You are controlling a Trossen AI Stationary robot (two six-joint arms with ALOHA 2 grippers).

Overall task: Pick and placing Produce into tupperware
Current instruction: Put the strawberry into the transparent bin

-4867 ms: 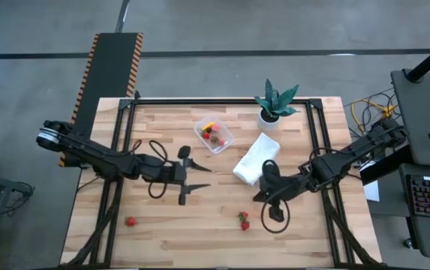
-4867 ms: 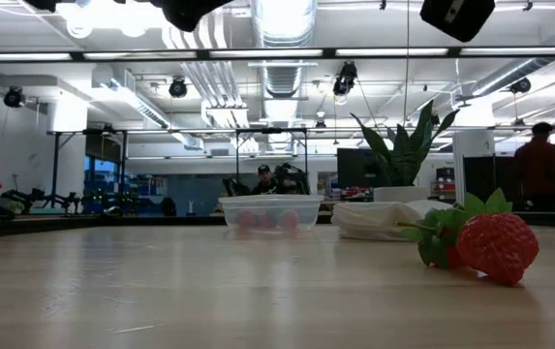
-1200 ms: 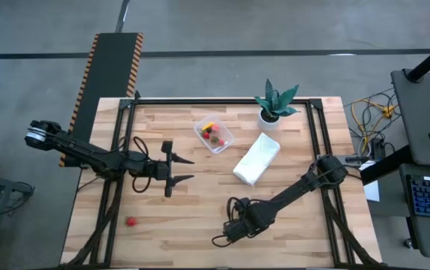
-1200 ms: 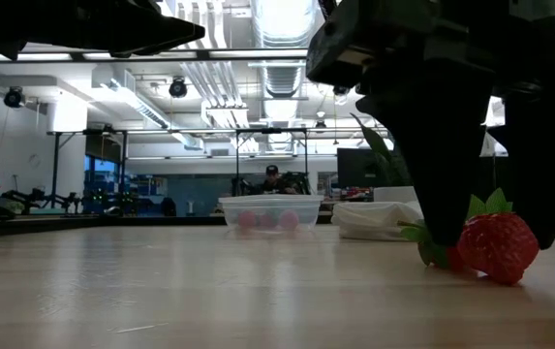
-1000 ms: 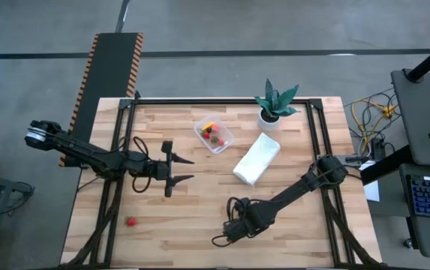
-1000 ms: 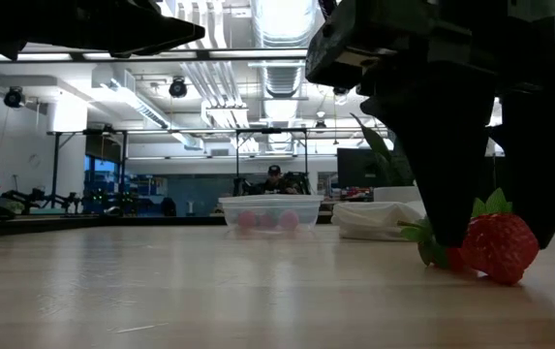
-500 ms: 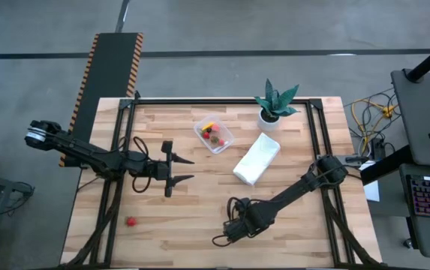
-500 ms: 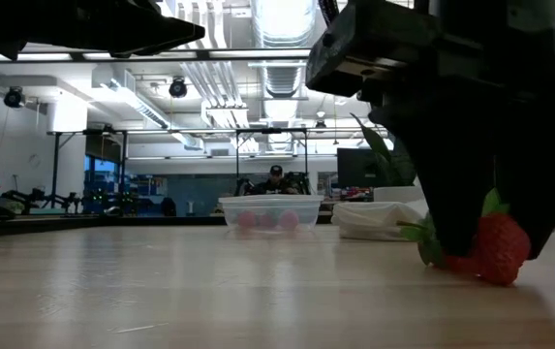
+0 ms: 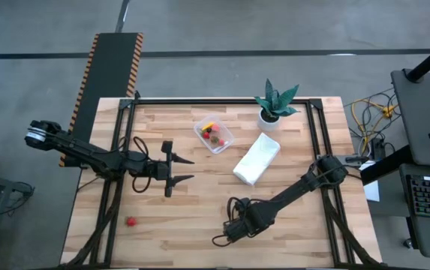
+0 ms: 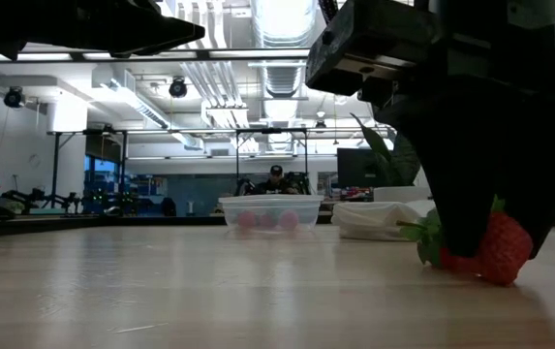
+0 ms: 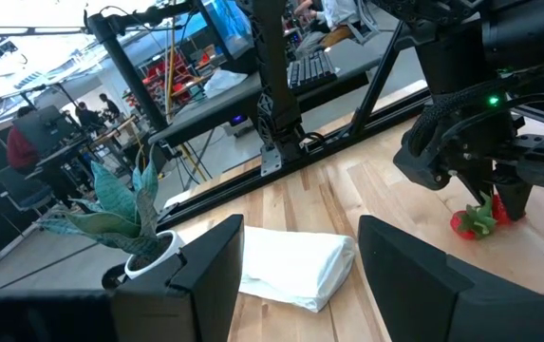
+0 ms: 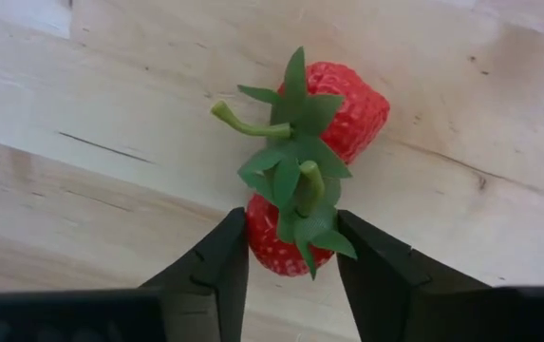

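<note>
Right gripper: the right gripper (image 12: 289, 256) is down at the table (image 9: 305, 232) near its front edge, right of centre, fingers pointing at the wood.
Right gripper state: the two dark fingers (image 12: 205, 271) are closed against a strawberry (image 12: 281, 237), one pad on each side of the red body; the low view shows the same fingers (image 10: 471, 208) pressed on either flank of the fruit (image 10: 498, 254), which touches the tabletop.
Held item: red toy strawberry with a green leafy top and stem.
Adjacent item: a second strawberry (image 12: 343, 104) lies just beside the held one, their green tops overlapping; it is outside the fingers.
Right arm: runs from the table's right edge diagonally forward to the gripper (image 9: 239, 225).
Left gripper: the left gripper (image 9: 177, 169) hovers above the table's left-centre area, fingers spread wide apart with nothing between them; the left wrist view shows the gap between both fingers (image 11: 210, 275) clear.
Loose produce: one red piece (image 9: 130, 221) lies alone on the wood near the front-left corner, well apart from both grippers.
Tupperware: the clear tub (image 9: 214, 135) sits on the rear-centre part of the table, upright and uncovered.
Tupperware contents: several red pieces and one yellow-orange piece (image 9: 208, 125) inside; exact count cannot be told.
White cloth: a folded cloth (image 9: 257, 158) lies between the tub and the right arm, near but not touching the tub.
Potted plant: a green plant in a white pot (image 9: 272, 105) stands at the rear, just behind the cloth.
Background: people seated at desks show in the room beyond the table in the left wrist view.
</note>
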